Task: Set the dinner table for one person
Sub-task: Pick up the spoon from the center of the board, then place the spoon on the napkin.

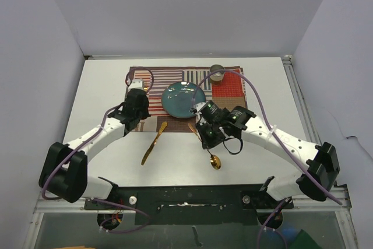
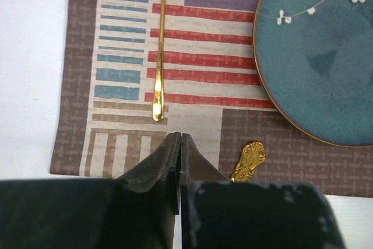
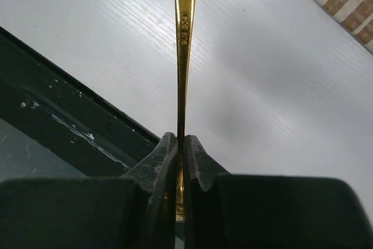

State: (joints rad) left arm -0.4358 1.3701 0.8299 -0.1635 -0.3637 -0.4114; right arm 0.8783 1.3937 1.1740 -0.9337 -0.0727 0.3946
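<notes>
A teal plate [image 1: 183, 98] sits on the striped placemat [image 1: 230, 86] on the white dinner table [image 1: 99, 86]. My right gripper [image 1: 208, 136] is shut on the handle of a gold spoon [image 1: 215, 162], just right of and in front of the plate. In the right wrist view the handle [image 3: 185, 27] runs straight out from between the fingers [image 3: 198, 155]. My left gripper [image 2: 179, 138] is shut and empty over the placemat's near left corner. A gold fork [image 2: 159, 45] lies on the placemat left of the plate [image 2: 320, 62]. A gold knife [image 1: 152, 143] lies slanted across the placemat's near edge.
A small grey cup [image 1: 217, 72] stands on the placemat's back right part. The knife's ornate handle [image 2: 249, 158] lies just right of my left fingers. The dark frame [image 3: 58, 86] at the table's near edge shows in the right wrist view. White walls enclose the table.
</notes>
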